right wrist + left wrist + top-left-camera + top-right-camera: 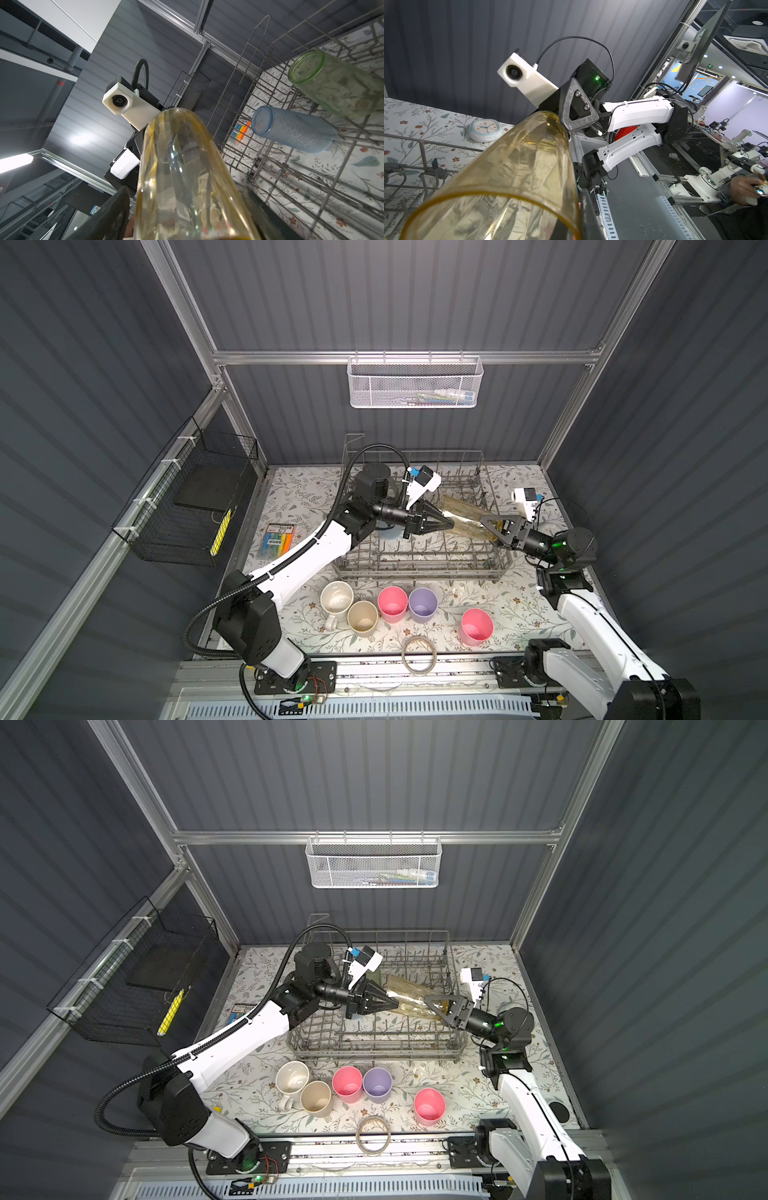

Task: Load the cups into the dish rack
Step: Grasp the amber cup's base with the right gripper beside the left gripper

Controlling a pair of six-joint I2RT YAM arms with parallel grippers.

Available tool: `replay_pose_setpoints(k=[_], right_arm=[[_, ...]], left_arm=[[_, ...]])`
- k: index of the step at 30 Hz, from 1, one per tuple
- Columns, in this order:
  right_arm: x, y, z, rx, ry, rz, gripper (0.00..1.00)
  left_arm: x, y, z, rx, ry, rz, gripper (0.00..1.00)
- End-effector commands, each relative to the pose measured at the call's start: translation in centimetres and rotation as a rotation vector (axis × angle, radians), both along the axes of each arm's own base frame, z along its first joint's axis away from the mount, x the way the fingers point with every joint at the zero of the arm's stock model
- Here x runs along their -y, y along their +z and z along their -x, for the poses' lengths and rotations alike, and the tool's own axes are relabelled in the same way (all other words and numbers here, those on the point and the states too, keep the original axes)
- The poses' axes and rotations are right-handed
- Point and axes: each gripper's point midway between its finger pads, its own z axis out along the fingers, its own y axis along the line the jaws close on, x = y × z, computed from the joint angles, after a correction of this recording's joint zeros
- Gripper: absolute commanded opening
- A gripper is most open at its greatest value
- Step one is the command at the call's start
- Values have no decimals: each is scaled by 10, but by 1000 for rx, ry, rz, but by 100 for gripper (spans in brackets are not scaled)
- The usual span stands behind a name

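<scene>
The amber tumbler (466, 515) lies sideways above the rack (415, 570), mid-frame in both top views, the left gripper (451, 524) pinched on its rim. The right gripper (491, 529) straddles the base, jaws wide (pressing or not, I can't tell); it should seat firmly before the left releases.

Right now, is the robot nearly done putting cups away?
Not yet. Done: blue tumbler and green tumbler sit in the dish rack. In hand: left gripper pinches the amber tumbler above it. Left on the table: white mug, beige cup, lilac cup, two pink cups.
</scene>
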Motion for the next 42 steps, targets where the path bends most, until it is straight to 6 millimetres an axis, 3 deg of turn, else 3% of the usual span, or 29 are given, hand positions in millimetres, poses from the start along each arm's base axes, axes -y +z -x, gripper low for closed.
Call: replay_pose_setpoints(k=[1, 10, 17, 23, 31, 42], right_arm=[[-5, 20, 12, 95, 34, 21, 77], [-8, 18, 14, 92, 48, 25, 68], [-11, 19, 16, 102, 62, 24, 49], [-11, 17, 15, 101, 53, 23, 28], [-9, 15, 11, 90, 33, 21, 12], [1, 17, 9, 90, -24, 29, 2]], left_arm=[[-2, 13, -2, 35, 4, 28, 0], [-1, 8, -4, 22, -1, 18, 0], [0, 8, -4, 22, 4, 15, 0], [0, 9, -5, 26, 16, 17, 22], [-4, 10, -4, 39, 39, 12, 47], [-11, 7, -8, 53, 101, 3, 60]])
